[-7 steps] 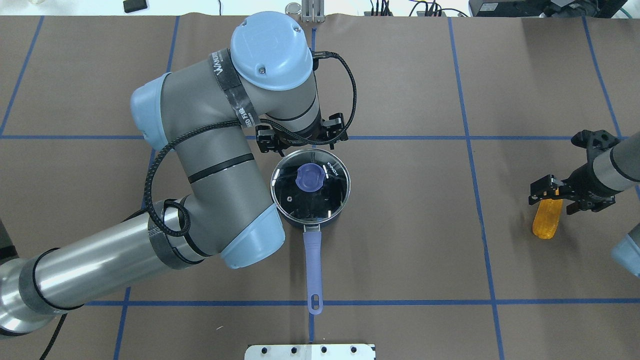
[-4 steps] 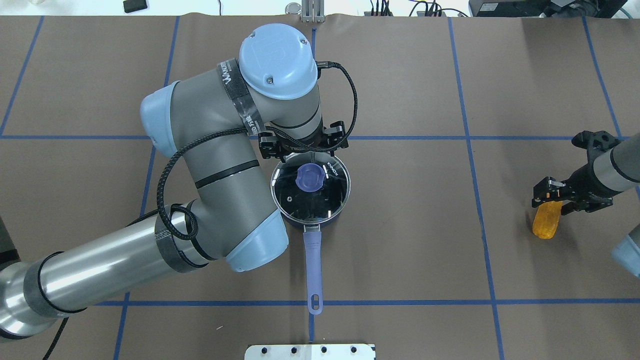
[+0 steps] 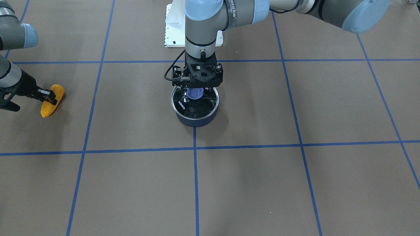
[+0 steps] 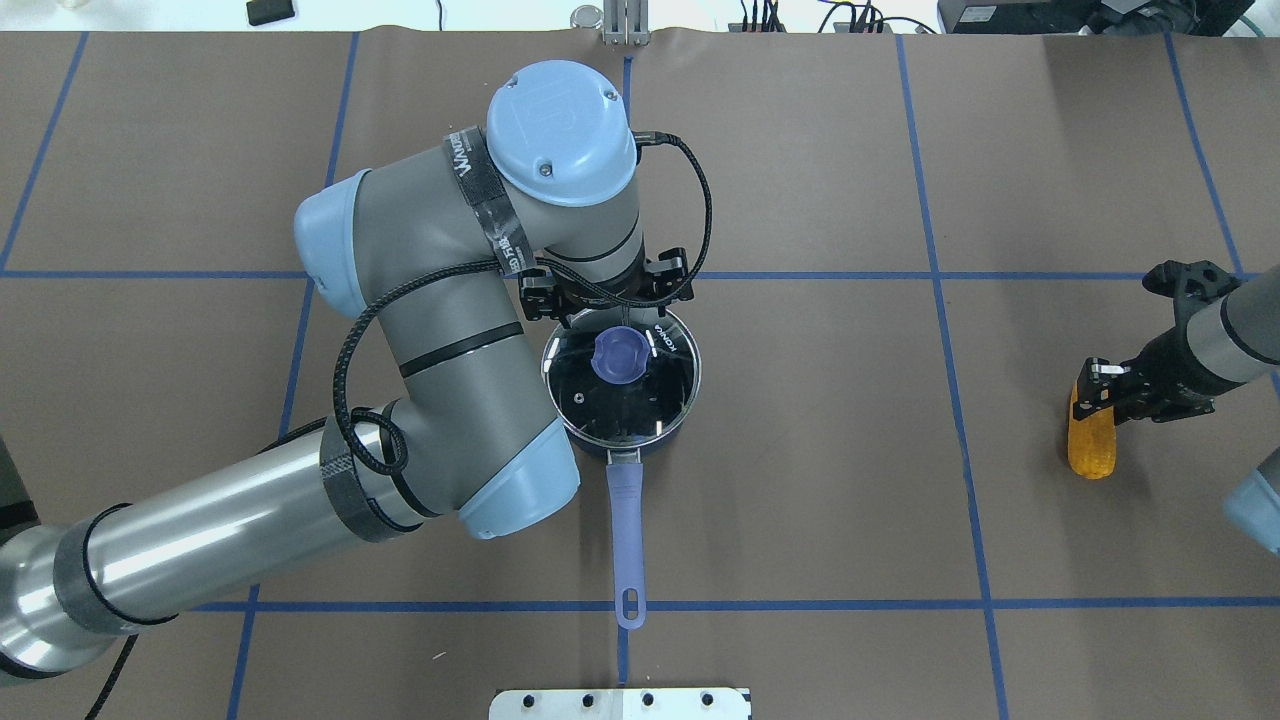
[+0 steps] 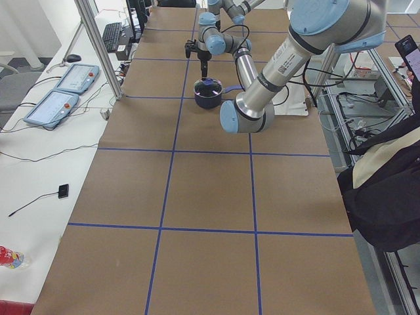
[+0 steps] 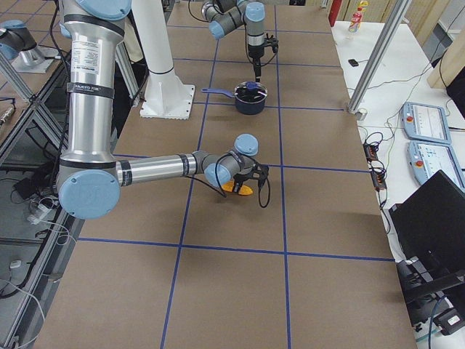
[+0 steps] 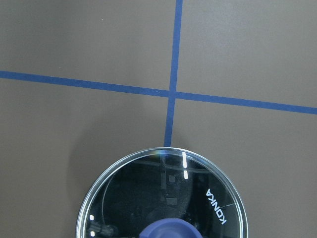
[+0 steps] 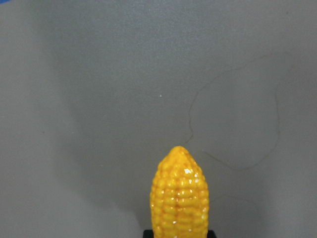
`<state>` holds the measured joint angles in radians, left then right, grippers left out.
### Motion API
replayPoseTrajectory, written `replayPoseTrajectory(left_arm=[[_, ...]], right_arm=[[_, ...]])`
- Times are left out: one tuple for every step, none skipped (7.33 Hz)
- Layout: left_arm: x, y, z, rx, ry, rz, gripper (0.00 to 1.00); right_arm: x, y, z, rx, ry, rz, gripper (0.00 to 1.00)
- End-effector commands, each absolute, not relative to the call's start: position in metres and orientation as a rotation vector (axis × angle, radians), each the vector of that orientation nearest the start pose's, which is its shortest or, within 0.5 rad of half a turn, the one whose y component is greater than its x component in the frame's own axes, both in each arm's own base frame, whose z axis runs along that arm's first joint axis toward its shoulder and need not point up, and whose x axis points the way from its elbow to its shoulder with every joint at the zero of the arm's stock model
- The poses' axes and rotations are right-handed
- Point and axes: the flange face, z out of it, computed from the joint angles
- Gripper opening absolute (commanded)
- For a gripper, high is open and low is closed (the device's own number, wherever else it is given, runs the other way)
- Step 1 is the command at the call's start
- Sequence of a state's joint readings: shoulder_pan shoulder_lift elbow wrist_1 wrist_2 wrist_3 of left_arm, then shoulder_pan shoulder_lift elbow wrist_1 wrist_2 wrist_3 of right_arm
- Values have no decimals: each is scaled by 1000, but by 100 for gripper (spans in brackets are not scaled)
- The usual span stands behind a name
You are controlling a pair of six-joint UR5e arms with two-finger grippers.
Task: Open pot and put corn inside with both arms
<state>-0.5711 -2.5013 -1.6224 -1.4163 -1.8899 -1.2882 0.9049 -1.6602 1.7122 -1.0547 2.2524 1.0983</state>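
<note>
The dark navy pot [image 4: 672, 432] stands mid-table with its periwinkle handle [image 4: 627, 530] pointing at the robot. The clear glass lid [image 4: 620, 405] with its blue knob [image 4: 620, 355] sits on it. My left gripper [image 3: 196, 89] hangs right over the knob and looks open, with its jaws on either side of the knob. The lid fills the bottom of the left wrist view [image 7: 163, 198], where no fingers show. The orange-yellow corn [image 4: 1091, 452] lies on the table at the far right. My right gripper [image 4: 1093, 395] is shut on the corn's middle. The corn also shows in the right wrist view [image 8: 181, 198].
A white base plate [image 4: 620, 703] lies at the near table edge behind the pot's handle. Blue tape lines [image 4: 940, 275] divide the brown table cover. Pendants and cables lie on a side bench [image 5: 59, 92] beyond the far edge.
My left arm has moved slightly toward the pot, bringing the gripper closer over the lid's knob. My right gripper's jaws have closed in on the corn, which has turned a little straighter.
</note>
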Motion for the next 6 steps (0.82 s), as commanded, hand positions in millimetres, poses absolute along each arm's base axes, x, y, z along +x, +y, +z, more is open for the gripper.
replayPoseTrajectory(left_arm=[[547, -459, 93, 54, 842, -112, 97], [554, -452, 93, 50, 840, -94, 97], [563, -442, 95, 42, 836, -75, 97], [569, -437, 101, 33, 828, -67, 97], [573, -435, 106, 27, 821, -63, 97], [574, -435, 105, 29, 823, -58, 97]], right_arm=[[-238, -424, 554, -146, -877, 205, 19], [-225, -431, 550, -160, -905, 223, 19], [-212, -440, 544, -142, -921, 245, 19], [-210, -442, 544, -137, -923, 249, 20], [-207, -442, 544, -139, -927, 252, 20], [-205, -443, 544, -138, -928, 256, 20]])
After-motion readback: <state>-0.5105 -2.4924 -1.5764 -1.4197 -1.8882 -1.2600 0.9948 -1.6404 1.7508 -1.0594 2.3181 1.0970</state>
